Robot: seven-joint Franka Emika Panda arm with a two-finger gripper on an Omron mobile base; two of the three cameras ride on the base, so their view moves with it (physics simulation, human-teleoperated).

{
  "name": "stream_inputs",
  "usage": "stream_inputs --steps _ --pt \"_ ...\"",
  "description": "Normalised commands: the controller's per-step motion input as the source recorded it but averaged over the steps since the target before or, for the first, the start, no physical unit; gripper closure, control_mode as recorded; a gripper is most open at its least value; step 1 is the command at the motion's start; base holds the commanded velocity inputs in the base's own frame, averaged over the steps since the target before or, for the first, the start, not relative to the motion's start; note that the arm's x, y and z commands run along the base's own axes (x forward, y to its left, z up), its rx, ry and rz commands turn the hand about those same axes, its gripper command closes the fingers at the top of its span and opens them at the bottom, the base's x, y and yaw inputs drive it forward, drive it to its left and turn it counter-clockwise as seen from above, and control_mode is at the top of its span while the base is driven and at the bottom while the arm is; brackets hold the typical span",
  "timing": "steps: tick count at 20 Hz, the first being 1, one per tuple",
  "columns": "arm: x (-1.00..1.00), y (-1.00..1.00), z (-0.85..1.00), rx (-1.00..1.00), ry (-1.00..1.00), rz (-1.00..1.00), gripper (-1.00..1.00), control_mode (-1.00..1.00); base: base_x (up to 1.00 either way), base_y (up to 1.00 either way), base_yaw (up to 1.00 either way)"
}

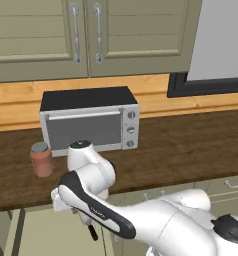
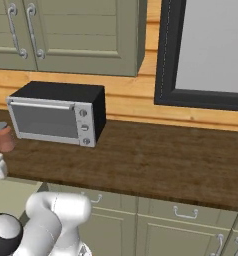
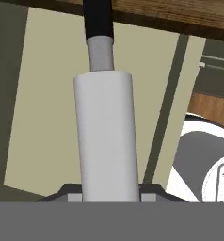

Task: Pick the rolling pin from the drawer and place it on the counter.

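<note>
Left base view, L to R: drawer (image 1: 41, 232) pulled open at bottom left, pale inside w/ sage rim, below the counter (image 1: 191, 145) edge. On the counter a reddish jar (image 1: 41, 159) w/ grey lid, then toaster oven (image 1: 89, 120) just beside it, near the wall. White arm bends down over the drawer; gripper (image 1: 86, 220) mostly hidden under the wrist, one black handle of the rolling pin (image 1: 92, 232) poking out below it.

Hand view: rolling pin (image 3: 106, 141) runs straight up the middle from btwn the fingertips, off-white body, grey neck, black handle at top. Fingers (image 3: 71, 194) are clamped on its sides, so it's gripped. Pale drawer floor (image 3: 48, 94) behind it, counter edge (image 3: 170, 19) across the top.

Right base view: jar (image 2: 3, 136) far left, toaster oven (image 2: 56, 112), then bare counter (image 2: 166, 160) to the right.
</note>
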Motion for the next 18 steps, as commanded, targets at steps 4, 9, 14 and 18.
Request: stream_inputs --steps 4,9,14,18 --pt "0.45 -1.00 0.96 0.02 0.00 -0.27 1.00 -1.00 0.00 0.00 0.00" --pt "0.55 -1.00 0.59 0.00 0.00 -0.27 1.00 -1.00 0.00 0.00 0.00" --pt "0.61 -1.00 0.30 0.00 0.00 -0.27 1.00 -1.00 0.00 0.00 0.00" --pt "0.47 -1.00 0.03 0.00 0.00 -0.28 1.00 -1.00 0.00 0.00 0.00"
